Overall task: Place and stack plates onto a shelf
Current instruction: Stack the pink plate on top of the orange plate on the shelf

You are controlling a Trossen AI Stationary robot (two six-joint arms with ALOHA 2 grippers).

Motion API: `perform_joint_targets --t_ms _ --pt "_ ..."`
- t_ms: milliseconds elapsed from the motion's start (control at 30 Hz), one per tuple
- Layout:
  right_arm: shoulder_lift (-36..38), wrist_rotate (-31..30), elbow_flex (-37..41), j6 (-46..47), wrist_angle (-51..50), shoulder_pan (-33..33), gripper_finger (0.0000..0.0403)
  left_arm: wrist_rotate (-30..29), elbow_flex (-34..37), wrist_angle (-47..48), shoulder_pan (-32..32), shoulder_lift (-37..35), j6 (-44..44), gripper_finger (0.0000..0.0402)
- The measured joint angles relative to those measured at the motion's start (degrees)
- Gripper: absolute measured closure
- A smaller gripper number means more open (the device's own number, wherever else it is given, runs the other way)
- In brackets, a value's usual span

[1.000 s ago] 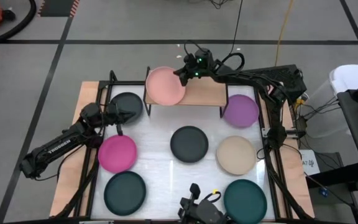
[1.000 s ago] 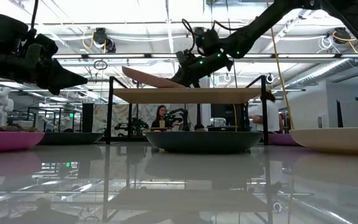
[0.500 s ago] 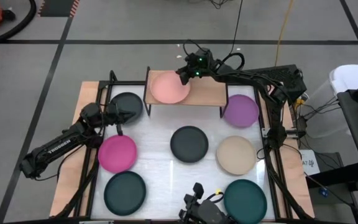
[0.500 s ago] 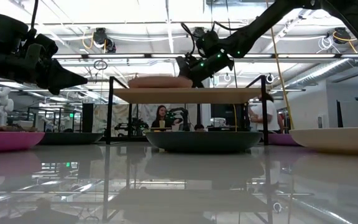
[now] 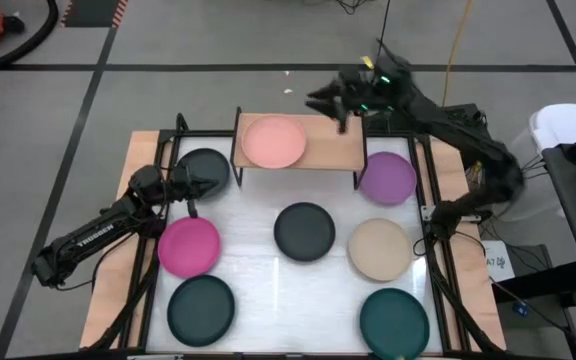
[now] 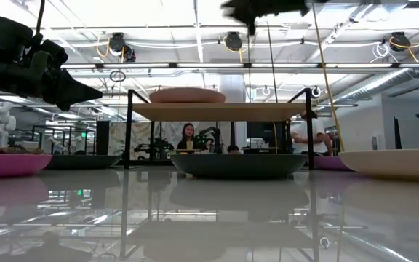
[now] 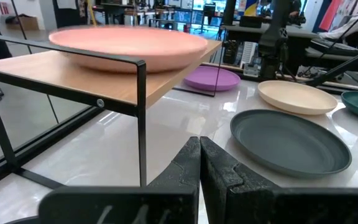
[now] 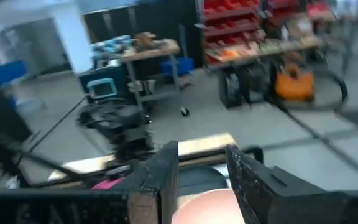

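1. The right gripper point(image 5: 330, 103) hangs in the air just past the far edge of the shelf point(image 5: 333, 150), clear of everything; its fingers point(image 8: 160, 180) stand apart with nothing between them.
2. The pink plate point(image 5: 273, 141) lies flat on the shelf's left half — below the right gripper and a little to its left in the high view, not touching it. The low view shows it level on the board point(image 6: 187, 95).
3. The purple plate point(image 5: 387, 177) sits on the table point(image 5: 253, 240) just beside the shelf's right end, nearer the front than the right gripper.
4. The left gripper point(image 5: 180, 183) waits at the table's left side, fingers pressed together and empty — the left wrist view shows the two tips point(image 7: 191, 165) touching.
5. A dark grey plate point(image 5: 206, 171) lies below the left gripper's tips, just beside the shelf's left end; the tips do not touch it.
6. The magenta plate point(image 5: 189, 245) is just in front of the left gripper, and a teal plate point(image 5: 201, 307) lies beyond that, near the front edge.
7. Well to the left gripper's right sit a second dark grey plate point(image 5: 304, 230) at the table's middle, the beige plate point(image 5: 380, 248) next to it, and another teal plate point(image 5: 395, 319) at the front right.
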State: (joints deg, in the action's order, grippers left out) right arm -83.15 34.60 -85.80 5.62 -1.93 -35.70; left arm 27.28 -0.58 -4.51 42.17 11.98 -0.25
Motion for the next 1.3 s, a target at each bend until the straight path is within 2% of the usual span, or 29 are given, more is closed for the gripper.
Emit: perform_joint_targets --t_ms 133,233,333,467,567,633,733,867,967,1067,1200,1300 --pt "11.88 -1.53 9.36 -5.64 0.92 6.91 0.0286 -0.01 0.00 0.00 0.00 -0.01 -0.02 0.0398" --pt "20.39 -6.12 18.75 -8.41 2.06 12.64 0.0286 0.00 0.00 0.00 0.00 -0.01 -0.02 0.0398" --pt "27.91 -10.51 30.49 -8.17 8.97 17.92 0.0286 -0.01 0.00 0.00 0.00 -0.01 0.00 0.0398" --pt "34.86 -12.62 45.80 -5.97 21.59 23.02 0.0286 -0.01 0.00 0.00 0.00 -0.01 0.00 0.0398" --pt "38.13 -13.76 54.31 -4.42 30.02 25.46 0.0287 -0.01 0.00 -1.40 0.00 0.01 -0.47 0.0398" --pt "39.36 -13.86 58.13 -4.25 33.41 26.34 0.0287 0.31 0.00 -2.93 0.00 -0.01 -4.47 0.0398" --pt "40.37 -14.15 61.52 -5.69 36.46 26.84 0.0287 0.51 0.00 -6.18 0.00 -0.01 -6.51 0.0398" --pt "40.44 -16.75 61.85 -7.28 37.58 26.84 0.0287 0.60 0.00 -10.24 0.00 -0.01 -9.26 0.0398" --pt "40.42 -16.78 61.86 -7.75 37.31 26.82 0.0287 0.40 0.00 -13.55 0.00 0.01 -17.29 0.0398" --pt "40.71 -16.62 61.85 -7.82 37.31 26.82 0.0287 -2.84 -1.24 -23.75 0.12 0.05 -26.21 0.0398" --pt "40.78 -16.62 61.87 -7.84 38.14 26.82 0.0287 6.98 -7.94 -35.29 0.03 0.07 -27.24 0.0398" --pt "40.78 -16.60 61.88 -7.83 39.43 26.82 0.0287 8.26 -12.57 -42.67 -0.54 0.11 -28.48 0.0398"
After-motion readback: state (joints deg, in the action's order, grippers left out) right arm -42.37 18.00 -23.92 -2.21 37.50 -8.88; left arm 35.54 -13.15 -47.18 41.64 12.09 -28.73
